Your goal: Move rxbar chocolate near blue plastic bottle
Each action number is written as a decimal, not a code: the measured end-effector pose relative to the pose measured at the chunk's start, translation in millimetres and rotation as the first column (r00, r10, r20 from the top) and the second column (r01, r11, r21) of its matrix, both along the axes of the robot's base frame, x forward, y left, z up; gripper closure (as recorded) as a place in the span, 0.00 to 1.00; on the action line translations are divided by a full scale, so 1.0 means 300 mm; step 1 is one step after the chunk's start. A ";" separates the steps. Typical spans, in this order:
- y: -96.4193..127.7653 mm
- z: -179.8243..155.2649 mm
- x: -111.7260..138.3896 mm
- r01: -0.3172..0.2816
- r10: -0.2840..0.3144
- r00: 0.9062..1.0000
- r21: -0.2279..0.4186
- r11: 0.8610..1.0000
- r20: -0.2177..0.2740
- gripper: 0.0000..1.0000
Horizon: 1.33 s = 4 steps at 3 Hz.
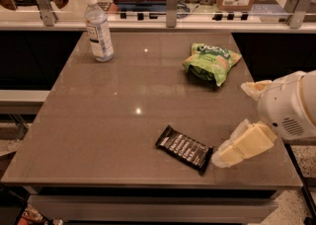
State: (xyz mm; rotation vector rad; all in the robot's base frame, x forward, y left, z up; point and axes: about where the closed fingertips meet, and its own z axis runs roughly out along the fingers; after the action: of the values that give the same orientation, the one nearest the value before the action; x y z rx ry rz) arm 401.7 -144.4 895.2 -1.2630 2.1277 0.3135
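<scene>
My claw [229, 124] hangs spread apart and empty above the brown counter's [108, 120] right front. The flat black rxbar chocolate wrapper [184, 148], white-lettered, lies angled just left of its lower tip.

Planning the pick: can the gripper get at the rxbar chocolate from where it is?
Probably yes: the open gripper hangs just right of the rxbar chocolate, with nothing between them.
</scene>
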 end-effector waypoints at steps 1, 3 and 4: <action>0.026 -0.076 0.013 0.045 -0.045 0.999 0.046 0.998 -0.001 0.00; 0.047 -0.114 -0.023 0.043 -0.043 0.999 0.082 0.996 0.001 0.00; 0.048 -0.171 -0.089 0.063 -0.064 0.998 0.134 0.989 -0.002 0.00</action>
State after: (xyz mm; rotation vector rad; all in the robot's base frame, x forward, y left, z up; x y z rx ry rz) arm 375.0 -129.9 843.9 -1.1164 2.1032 0.4202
